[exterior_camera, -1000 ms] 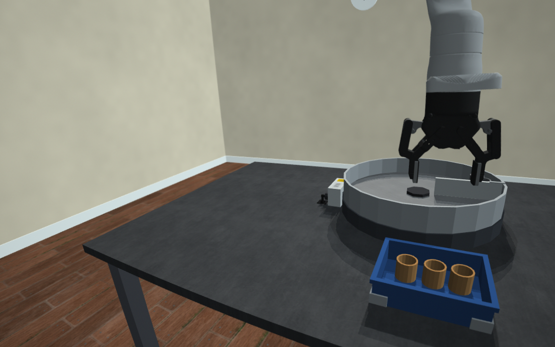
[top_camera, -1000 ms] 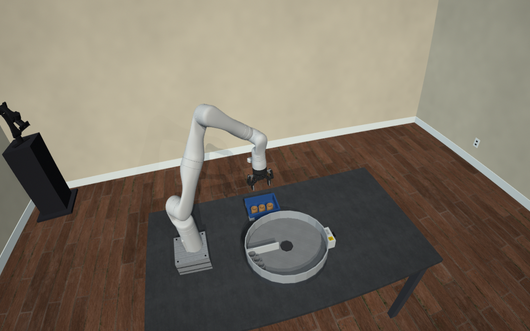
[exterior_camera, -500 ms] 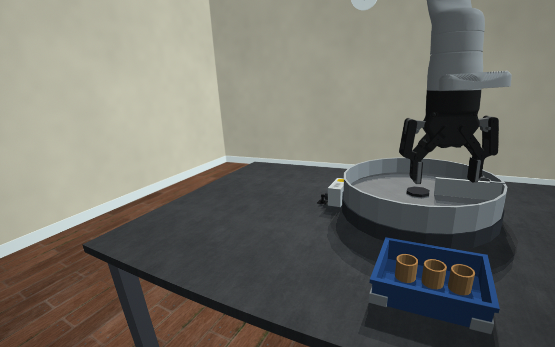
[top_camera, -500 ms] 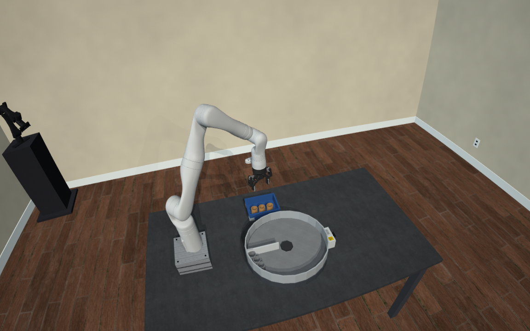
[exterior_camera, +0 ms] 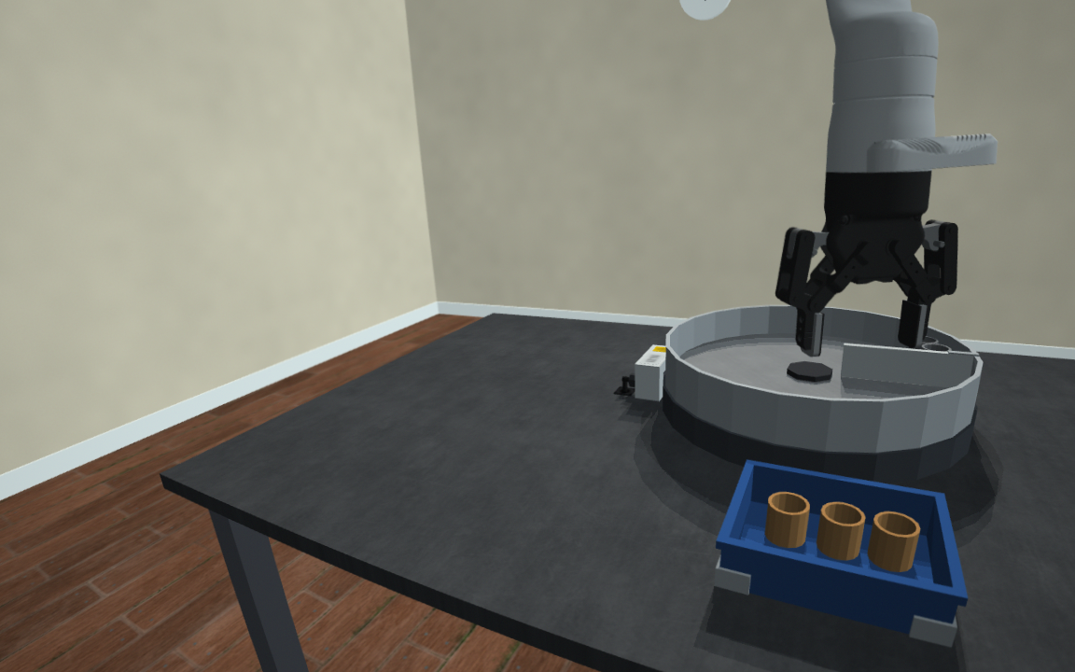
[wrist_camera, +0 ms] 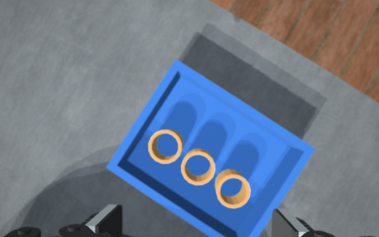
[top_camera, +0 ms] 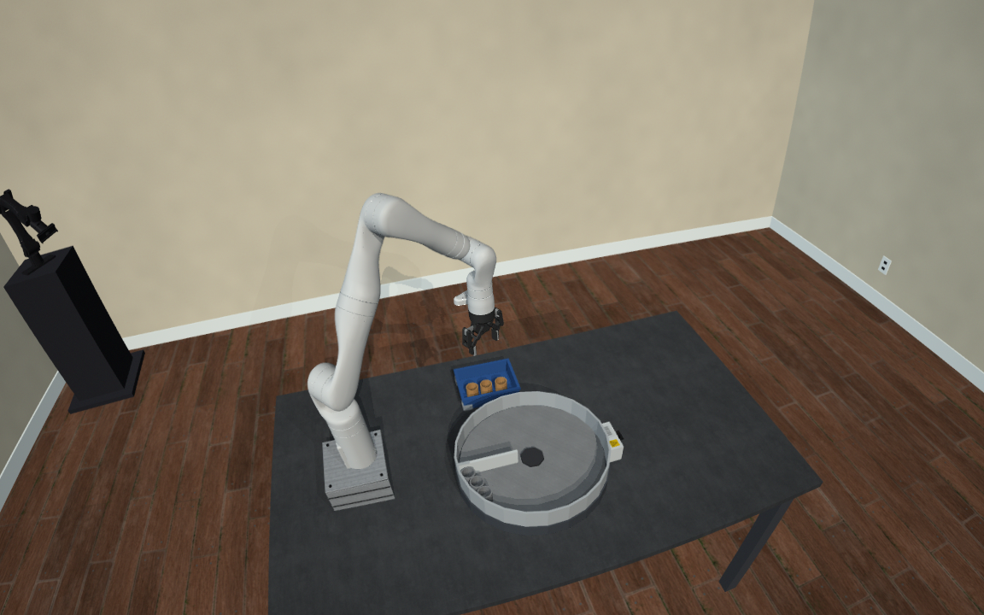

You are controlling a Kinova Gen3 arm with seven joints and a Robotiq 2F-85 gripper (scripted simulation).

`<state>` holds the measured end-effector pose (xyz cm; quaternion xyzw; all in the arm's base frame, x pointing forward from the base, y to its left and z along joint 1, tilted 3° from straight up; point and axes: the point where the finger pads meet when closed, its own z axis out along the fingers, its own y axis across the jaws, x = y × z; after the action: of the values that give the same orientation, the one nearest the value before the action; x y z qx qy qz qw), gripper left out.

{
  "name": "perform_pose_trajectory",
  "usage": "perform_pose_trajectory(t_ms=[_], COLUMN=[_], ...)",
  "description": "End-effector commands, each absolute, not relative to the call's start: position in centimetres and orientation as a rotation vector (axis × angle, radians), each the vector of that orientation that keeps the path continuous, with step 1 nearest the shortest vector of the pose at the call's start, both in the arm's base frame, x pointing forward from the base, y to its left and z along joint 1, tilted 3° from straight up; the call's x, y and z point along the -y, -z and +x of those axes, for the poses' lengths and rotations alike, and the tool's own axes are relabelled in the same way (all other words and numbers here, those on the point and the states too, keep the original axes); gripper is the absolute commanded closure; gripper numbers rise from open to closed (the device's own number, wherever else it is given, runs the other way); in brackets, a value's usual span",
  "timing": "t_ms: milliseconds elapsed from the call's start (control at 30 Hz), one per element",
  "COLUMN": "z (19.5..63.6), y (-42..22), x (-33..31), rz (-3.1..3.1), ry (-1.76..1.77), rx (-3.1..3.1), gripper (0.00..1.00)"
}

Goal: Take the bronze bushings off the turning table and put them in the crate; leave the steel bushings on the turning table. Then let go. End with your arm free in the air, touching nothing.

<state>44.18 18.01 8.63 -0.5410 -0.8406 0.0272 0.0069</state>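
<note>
the black two-finger gripper (top_camera: 484,345) (exterior_camera: 862,338) (wrist_camera: 196,224) hangs spread wide above the blue rectangular crate (top_camera: 513,374) (exterior_camera: 825,589) (wrist_camera: 143,112), where three bronze cylindrical bushings (top_camera: 486,386) (exterior_camera: 840,535) (wrist_camera: 185,170) stand upright, while grey steel ring-shaped bushings (top_camera: 477,483) (exterior_camera: 935,345) sit on the round grey turning table (top_camera: 557,428) (exterior_camera: 742,355).

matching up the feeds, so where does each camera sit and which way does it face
Top: high over the room, angled down at the table; whole arm shows.
Exterior: beside the table, near the crate, facing across the turning table; wrist and gripper show.
Wrist: on the arm, looking down into the crate; fingertips show.
Top and exterior share the turning table.
</note>
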Motion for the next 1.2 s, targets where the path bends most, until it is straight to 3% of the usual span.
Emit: perform_pose_trajectory(t_ms=[0,400,1167], z=[44.38,44.38,44.4], y=[-8.93,-8.93,-9.49], x=[-17.9,-17.9,-18.1], rz=[-1.579,-1.579,-0.895], ry=[-0.074,-0.074,-0.065], rx=[2.696,2.696,2.982], gripper=[0.0,0.0,0.0])
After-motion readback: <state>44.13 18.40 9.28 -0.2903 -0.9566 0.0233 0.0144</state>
